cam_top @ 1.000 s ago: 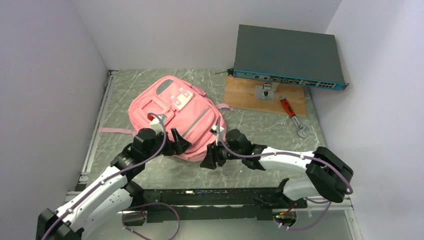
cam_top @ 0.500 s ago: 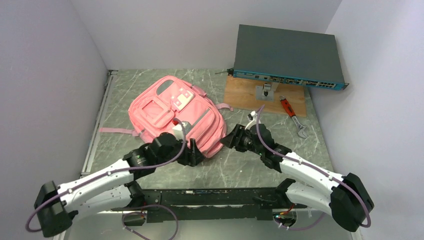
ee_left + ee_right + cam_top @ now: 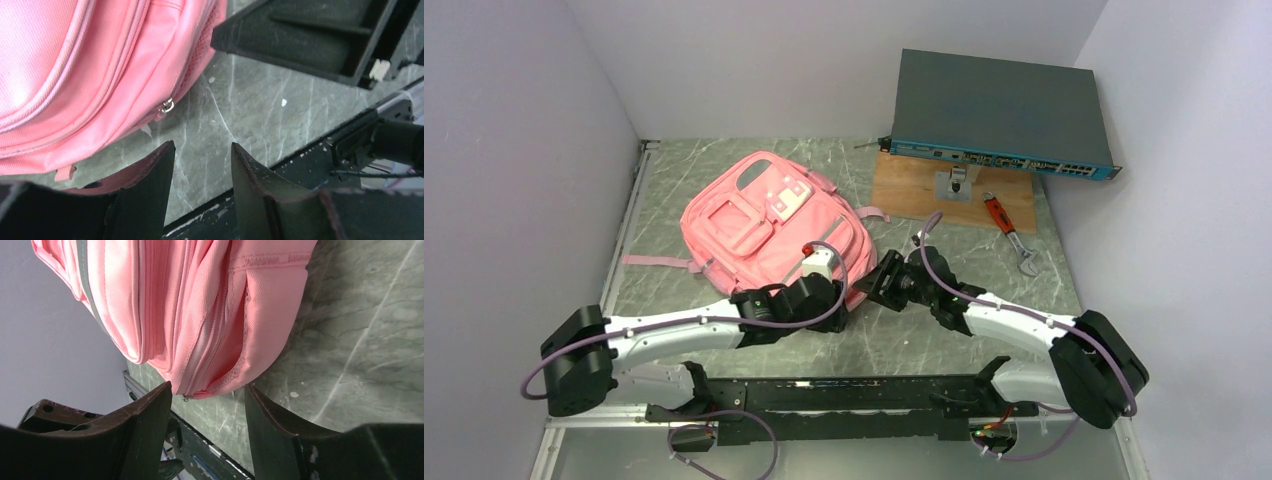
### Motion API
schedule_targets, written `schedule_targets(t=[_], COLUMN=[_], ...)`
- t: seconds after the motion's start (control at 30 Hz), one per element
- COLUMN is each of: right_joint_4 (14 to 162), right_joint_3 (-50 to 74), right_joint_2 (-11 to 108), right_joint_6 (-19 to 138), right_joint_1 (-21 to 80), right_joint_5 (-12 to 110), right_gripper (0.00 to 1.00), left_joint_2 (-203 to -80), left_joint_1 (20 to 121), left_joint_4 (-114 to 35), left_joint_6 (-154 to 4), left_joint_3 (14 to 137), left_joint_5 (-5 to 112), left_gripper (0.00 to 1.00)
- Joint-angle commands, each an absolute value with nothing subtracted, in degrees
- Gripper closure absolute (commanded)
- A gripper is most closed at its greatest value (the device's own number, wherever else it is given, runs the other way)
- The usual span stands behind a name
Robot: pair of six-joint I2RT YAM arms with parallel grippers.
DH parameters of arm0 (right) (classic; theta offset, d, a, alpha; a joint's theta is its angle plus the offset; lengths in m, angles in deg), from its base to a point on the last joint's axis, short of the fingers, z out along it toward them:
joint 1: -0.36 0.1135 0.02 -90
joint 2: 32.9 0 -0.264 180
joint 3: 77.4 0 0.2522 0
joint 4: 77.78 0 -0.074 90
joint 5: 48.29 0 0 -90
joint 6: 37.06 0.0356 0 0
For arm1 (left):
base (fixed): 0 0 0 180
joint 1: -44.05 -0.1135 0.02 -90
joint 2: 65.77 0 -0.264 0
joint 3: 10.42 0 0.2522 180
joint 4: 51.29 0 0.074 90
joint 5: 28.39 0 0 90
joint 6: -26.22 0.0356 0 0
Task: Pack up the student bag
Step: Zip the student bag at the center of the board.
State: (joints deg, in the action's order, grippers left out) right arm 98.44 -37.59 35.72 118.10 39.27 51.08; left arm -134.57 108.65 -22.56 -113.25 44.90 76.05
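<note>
A robot lab bench: plain white walls (image 3: 754, 60), network switch (image 3: 999, 115) and wrench (image 3: 1011, 233) on marbled tabletop (image 3: 674, 175).

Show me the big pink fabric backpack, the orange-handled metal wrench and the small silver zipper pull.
Big pink fabric backpack (image 3: 754, 235), overhead view, front panel.
Orange-handled metal wrench (image 3: 1012, 237), overhead view, metal shaft.
Small silver zipper pull (image 3: 166, 105), left wrist view, metal ring.

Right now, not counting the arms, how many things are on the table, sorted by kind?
bag: 1
switch: 1
board: 1
wrench: 1
grey part on the board: 1
Total: 5
</note>
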Motion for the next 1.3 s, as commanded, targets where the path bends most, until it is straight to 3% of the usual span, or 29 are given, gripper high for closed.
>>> schedule_targets(t=[0.0, 0.17, 0.43, 0.67, 0.83, 1.0, 1.07, 1.27], right_joint_4=[103.3, 100.9, 99.4, 98.9, 99.7, 100.6, 100.9, 102.0], right_joint_3=[-35.3, -34.5, -34.1, -33.0, -32.7, -33.4, -33.5, -31.8], right_joint_2=[37.2, 36.1, 35.3, 36.6, 38.4, 39.7, 40.8, 42.3], right_joint_6=[121.7, 121.4, 121.3, 121.1, 120.8, 122.9, 124.1, 125.1], right_joint_1=[40.8, 41.9, 42.6, 44.0, 45.4, 45.9, 45.9, 46.0], right_joint_5=[52.6, 49.1, 47.1, 45.7, 44.5, 43.9, 43.7, 43.3], right_gripper=[0.42, 0.42, 0.42, 0.42, 0.41, 0.32, 0.32, 0.35], left_joint_2=[-138.4, -142.4, -146.9, -151.1, -151.0, -146.3, -144.3, -140.0], left_joint_1=[109.1, 109.1, 108.5, 107.4, 107.2, 107.2, 107.2, 107.2], left_joint_4=[-22.7, -20.2, -19.6, -19.5, -18.2, -21.1, -21.6, -23.1], left_joint_6=[-115.1, -116.2, -115.3, -113.7, -111.2, -108.3, -107.6, -105.0], left_joint_3=[47.9, 49.7, 51.5, 54.0, 54.8, 52.1, 50.9, 48.6], left_joint_5=[81.5, 83.9, 87.0, 88.8, 90.3, 87.3, 85.9, 82.0], left_gripper=[0.52, 0.56, 0.54, 0.61, 0.78, 0.96, 1.0, 1.0])
